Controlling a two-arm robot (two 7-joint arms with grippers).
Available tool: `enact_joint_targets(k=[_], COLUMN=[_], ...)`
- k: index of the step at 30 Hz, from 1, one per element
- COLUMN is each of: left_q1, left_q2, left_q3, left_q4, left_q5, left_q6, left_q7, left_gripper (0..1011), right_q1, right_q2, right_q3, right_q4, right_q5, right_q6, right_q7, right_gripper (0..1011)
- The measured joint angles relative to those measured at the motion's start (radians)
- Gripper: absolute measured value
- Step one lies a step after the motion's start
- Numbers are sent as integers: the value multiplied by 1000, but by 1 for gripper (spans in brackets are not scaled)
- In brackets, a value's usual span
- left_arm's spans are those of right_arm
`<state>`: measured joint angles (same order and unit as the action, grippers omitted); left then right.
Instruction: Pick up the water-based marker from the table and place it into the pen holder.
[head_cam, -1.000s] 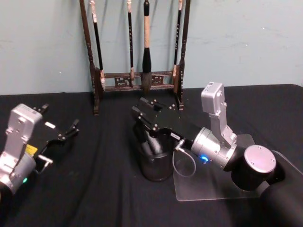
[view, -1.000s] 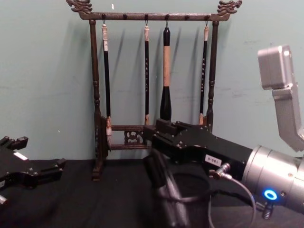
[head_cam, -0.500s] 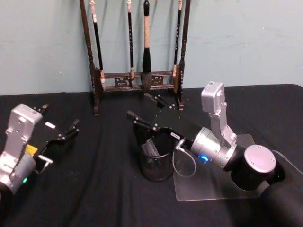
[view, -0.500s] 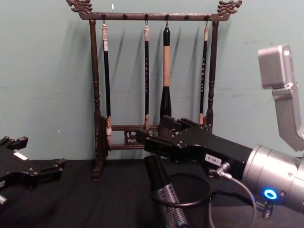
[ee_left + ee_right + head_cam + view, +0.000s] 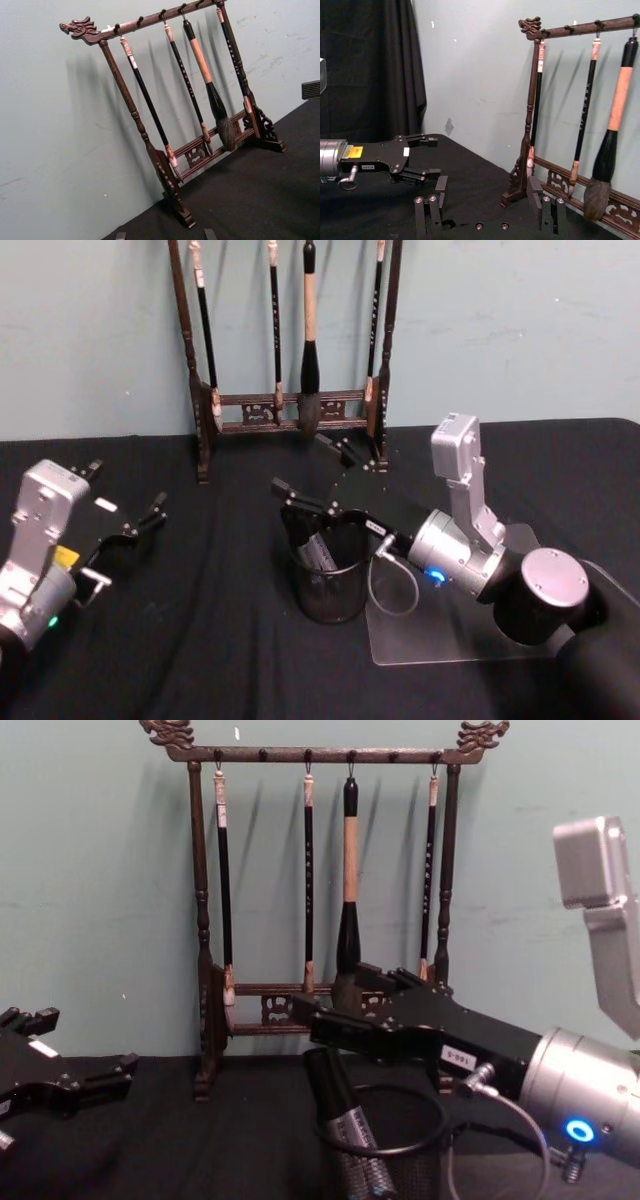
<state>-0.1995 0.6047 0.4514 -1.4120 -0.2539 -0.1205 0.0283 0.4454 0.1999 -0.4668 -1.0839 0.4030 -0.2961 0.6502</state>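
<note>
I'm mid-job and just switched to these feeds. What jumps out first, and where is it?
The right pincer hangs open just above the pen holder at the table's centre, with the water-based marker leaning inside the cup, cap end up over the rim. Behind them, against the wall, stands the tall wooden brush rack with four hanging brushes. The left pincer rests open at the table's left side.

Legible text on the right pincer's label.
</note>
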Motion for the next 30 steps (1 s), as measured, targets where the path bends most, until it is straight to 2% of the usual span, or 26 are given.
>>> enact_joint_targets(k=[9,18,23,30], left_q1=[0,0,0,0], left_q2=[0,0,0,0], left_q3=[0,0,0,0], left_q4=[0,0,0,0], left_q5=[0,0,0,0], left_q6=[0,0,0,0], left_q7=[0,0,0,0], left_gripper=[1009,1009,1009,1009], right_q1=[-29,-80,-109,-131], right_q2=[22,52,68,83], right_q3=[13,37,60,91], right_q4=[-41,-112,-147,-161], right_q5=[18,21,20,16], right_q6=[16,30,37,39], right_q7=[-19,-66,-100,-131], right_gripper=[1002,1002,1002,1002])
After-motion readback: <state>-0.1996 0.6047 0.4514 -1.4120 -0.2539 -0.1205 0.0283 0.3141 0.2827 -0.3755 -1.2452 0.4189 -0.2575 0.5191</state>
